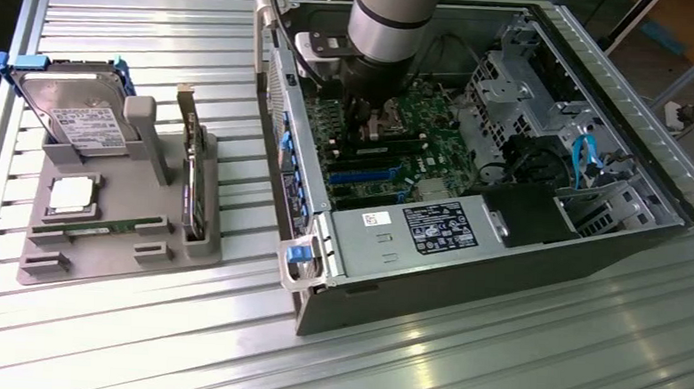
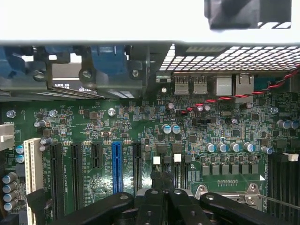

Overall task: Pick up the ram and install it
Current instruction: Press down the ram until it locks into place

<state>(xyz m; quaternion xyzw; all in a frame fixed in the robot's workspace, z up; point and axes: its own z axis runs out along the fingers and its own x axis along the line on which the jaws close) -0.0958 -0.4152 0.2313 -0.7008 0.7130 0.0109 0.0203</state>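
Down inside the computer case, my gripper hangs low over the green board. Its fingers are pressed together. I cannot tell if anything thin is caught between them.

From the wrist view, the gripper has its dark fingers side by side, just above two small white clips on the green board. Next to them stands one blue slot, with four black slots around it and one white slot further along. A red and black wire runs across near the plugs at the back wall. I can't make out that wire from the exterior view.

Only from the exterior view can I see what sits outside the case. One ram stands on its long edge in holders on the grey tray, at the exterior view's left. It is well apart from the gripper, and the case wall stands between them. That is the one ram I can count outside the case.

On the same tray I count one silver hard drive with blue clips, standing up, and one bigger card standing on its edge. One small square silver part lies flat just behind the ram. Tray and case both rest on the ribbed metal table.
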